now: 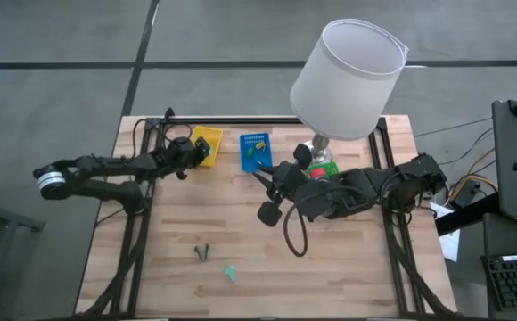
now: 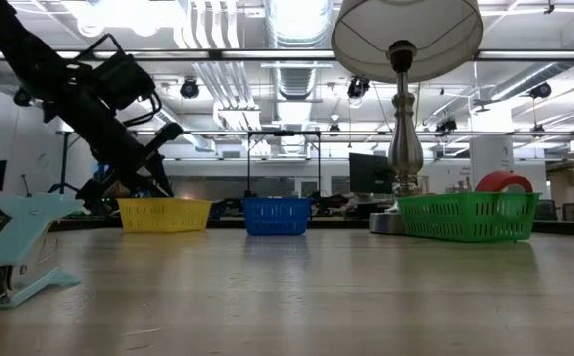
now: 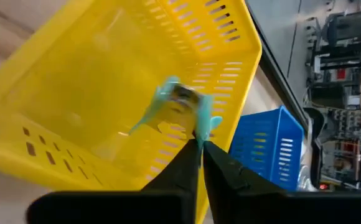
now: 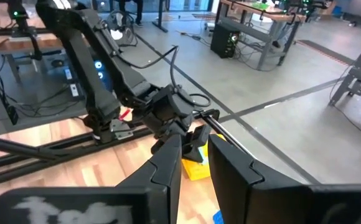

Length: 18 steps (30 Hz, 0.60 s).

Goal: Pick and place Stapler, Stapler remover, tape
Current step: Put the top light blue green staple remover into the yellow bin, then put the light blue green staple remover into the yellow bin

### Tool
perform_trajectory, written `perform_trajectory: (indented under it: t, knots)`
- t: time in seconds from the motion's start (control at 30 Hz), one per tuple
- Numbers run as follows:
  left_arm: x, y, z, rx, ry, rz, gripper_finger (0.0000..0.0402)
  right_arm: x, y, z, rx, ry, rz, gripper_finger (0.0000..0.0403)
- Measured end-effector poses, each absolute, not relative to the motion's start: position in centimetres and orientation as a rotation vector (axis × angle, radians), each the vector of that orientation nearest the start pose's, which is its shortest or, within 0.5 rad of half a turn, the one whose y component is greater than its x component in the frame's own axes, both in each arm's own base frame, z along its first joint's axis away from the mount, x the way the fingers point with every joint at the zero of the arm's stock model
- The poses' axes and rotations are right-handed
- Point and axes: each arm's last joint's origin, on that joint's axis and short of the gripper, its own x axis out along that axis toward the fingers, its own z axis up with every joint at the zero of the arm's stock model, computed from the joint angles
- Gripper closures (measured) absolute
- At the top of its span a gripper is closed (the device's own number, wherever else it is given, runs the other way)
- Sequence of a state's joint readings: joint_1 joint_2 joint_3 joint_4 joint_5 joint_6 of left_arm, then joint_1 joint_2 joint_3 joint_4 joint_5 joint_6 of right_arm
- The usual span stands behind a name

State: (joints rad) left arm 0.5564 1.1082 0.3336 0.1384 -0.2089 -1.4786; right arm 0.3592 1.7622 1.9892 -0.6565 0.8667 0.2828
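Observation:
My left gripper [image 3: 200,144] hangs over the yellow basket [image 1: 209,141], shut on a pale teal stapler remover [image 3: 180,106] with a metal middle. In the low view the left gripper [image 2: 158,183] sits just above that basket's rim [image 2: 163,201]. A pale teal stapler [image 2: 20,247] rests on its base near the table's near edge [image 1: 231,273], with a small dark thing [image 1: 202,252] beside it. A red tape roll [image 2: 503,182] lies in the green basket [image 2: 465,218]. My right gripper [image 4: 196,140] is open and holds nothing, mid-table near the blue basket [image 1: 255,152]. My left gripper pinches the stapler remover by one teal wing [image 3: 202,127], at the fingers' free ends. The fingers come slanting down from the table's left side. The remover stands out beyond the fingertips, over the inside of the yellow basket [image 3: 75,93], clear of its floor.
A tall lamp [image 1: 348,80] with a white shade stands behind the green basket and overhangs the table's far edge. The blue basket [image 2: 276,215] holds small green and yellow pieces. Bare wood lies between the baskets and the near edge.

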Motion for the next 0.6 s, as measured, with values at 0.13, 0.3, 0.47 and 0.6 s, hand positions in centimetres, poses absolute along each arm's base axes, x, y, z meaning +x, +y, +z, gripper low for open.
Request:
perform_trajectory:
  t: [0.13, 0.3, 0.47, 0.6]
  knots:
    - [16.4, 10.9, 15.3, -1.423, 0.012, 1.069, 0.0327, 35.6, 10.5, 44.4, 0.035, 0.271, -0.552, 0.0328]
    - [16.5, 10.7, 15.7, -1.424, 0.050, 0.980, 0.0260, 35.7, 9.7, 44.5, 0.042, 0.268, -0.573, 0.0337]
    - [16.7, 10.4, 18.0, -1.215, 0.120, 0.789, 0.0230, 35.9, 9.1, 44.5, 0.048, 0.269, -0.583, 0.0343]
    - [16.7, 10.0, 20.9, -1.127, 0.085, 0.615, 0.0228, 36.0, 8.6, 44.5, 0.065, 0.264, -0.597, 0.0343]
